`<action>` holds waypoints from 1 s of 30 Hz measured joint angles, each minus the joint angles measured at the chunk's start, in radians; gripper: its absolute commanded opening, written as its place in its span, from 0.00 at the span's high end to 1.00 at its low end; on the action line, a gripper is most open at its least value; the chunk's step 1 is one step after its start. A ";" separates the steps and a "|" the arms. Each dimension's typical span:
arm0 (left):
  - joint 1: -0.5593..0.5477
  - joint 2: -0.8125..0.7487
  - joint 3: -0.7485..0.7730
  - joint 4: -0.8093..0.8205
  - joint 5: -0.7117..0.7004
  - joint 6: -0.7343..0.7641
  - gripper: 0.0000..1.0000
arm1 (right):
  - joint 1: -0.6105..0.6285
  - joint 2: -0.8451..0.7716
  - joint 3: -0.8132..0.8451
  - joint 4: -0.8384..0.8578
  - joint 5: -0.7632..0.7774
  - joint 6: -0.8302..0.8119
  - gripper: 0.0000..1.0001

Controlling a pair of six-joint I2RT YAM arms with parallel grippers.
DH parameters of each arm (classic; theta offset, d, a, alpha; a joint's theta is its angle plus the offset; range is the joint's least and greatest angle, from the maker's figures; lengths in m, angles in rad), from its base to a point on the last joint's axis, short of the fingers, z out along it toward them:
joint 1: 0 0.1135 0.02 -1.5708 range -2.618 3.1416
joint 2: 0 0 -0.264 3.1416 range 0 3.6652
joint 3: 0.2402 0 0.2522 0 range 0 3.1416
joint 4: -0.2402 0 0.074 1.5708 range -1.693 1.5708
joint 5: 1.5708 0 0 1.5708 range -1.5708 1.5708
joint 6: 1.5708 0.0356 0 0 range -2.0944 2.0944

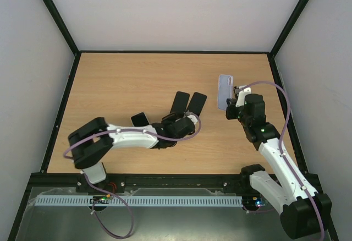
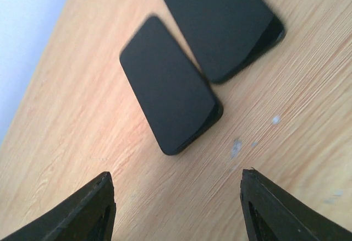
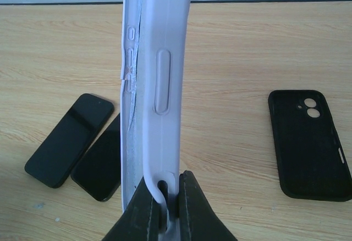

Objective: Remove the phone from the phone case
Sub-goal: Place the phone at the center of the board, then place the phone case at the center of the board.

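My right gripper (image 3: 164,183) is shut on the bottom edge of a lavender phone case (image 3: 157,76) and holds it upright on edge above the table. No phone shows in its open side. In the top view the lavender case (image 1: 225,91) is at the right, with my right gripper (image 1: 232,107) just below it. Two black phones (image 2: 168,106) (image 2: 220,23) lie flat side by side on the table. My left gripper (image 2: 179,197) is open and empty, just short of the nearer phone. In the top view my left gripper (image 1: 188,119) is below the phones (image 1: 180,102) (image 1: 196,102).
A black phone case (image 3: 309,144) lies open side up on the wooden table (image 3: 236,59). In the top view the black case (image 1: 139,119) is hidden under the right arm. Black frame rails (image 1: 170,51) and white walls bound the table.
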 measured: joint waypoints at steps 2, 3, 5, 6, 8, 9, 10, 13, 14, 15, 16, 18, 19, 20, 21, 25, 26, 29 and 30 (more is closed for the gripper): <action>-0.019 -0.070 0.000 -0.014 0.014 -0.052 0.37 | 0.000 0.005 0.000 0.002 0.000 -0.008 0.98; -0.028 -0.105 0.000 -0.021 0.024 -0.077 0.37 | 0.000 0.013 0.000 0.003 -0.003 -0.016 0.98; -0.038 -0.163 0.000 -0.035 0.041 -0.125 0.36 | 0.000 0.047 0.007 0.001 -0.015 -0.038 0.98; -0.038 -0.194 0.000 -0.043 0.051 -0.152 0.36 | 0.000 0.080 0.021 -0.008 -0.021 -0.055 0.98; -0.039 -0.262 -0.012 -0.042 0.068 -0.208 0.35 | -0.001 0.161 0.071 -0.034 -0.035 -0.102 0.98; -0.040 -0.297 -0.027 -0.040 0.075 -0.235 0.35 | -0.002 0.204 0.104 -0.047 -0.035 -0.125 0.98; -0.042 -0.339 -0.054 -0.026 0.080 -0.272 0.36 | -0.005 0.246 0.139 -0.058 -0.033 -0.151 0.98; -0.048 -0.459 -0.173 0.037 0.079 -0.378 0.40 | -0.036 0.354 0.230 -0.082 -0.043 -0.214 0.98; -0.052 -0.491 -0.226 0.076 0.079 -0.410 0.41 | -0.058 0.398 0.266 -0.097 -0.051 -0.236 0.98; -0.055 -0.515 -0.279 0.103 0.079 -0.441 0.41 | -0.078 0.444 0.300 -0.114 -0.060 -0.256 0.98; -0.061 -0.528 -0.331 0.123 0.078 -0.472 0.41 | -0.093 0.484 0.329 -0.131 -0.066 -0.272 0.98; -0.076 -0.532 -0.395 0.132 0.076 -0.517 0.41 | -0.133 0.599 0.405 -0.181 -0.090 -0.310 0.98; -0.082 -0.532 -0.419 0.131 0.072 -0.536 0.41 | -0.150 0.654 0.440 -0.207 -0.104 -0.328 0.98; -0.098 -0.533 -0.430 0.129 0.069 -0.549 0.41 | -0.169 0.709 0.475 -0.235 -0.121 -0.344 0.98; -0.106 -0.534 -0.436 0.124 0.062 -0.565 0.41 | -0.185 0.754 0.502 -0.262 -0.137 -0.358 0.98; -0.113 -0.564 -0.436 0.121 0.031 -0.614 0.38 | -0.261 0.921 0.603 -0.381 -0.226 -0.408 0.98; -0.113 -0.573 -0.438 0.123 0.025 -0.624 0.38 | -0.274 0.946 0.614 -0.395 -0.241 -0.413 0.98; -0.104 -0.608 -0.461 0.132 0.009 -0.660 0.36 | -0.319 1.020 0.655 -0.443 -0.297 -0.424 0.98; -0.101 -0.620 -0.473 0.133 0.004 -0.674 0.36 | -0.332 1.035 0.663 -0.449 -0.312 -0.424 0.97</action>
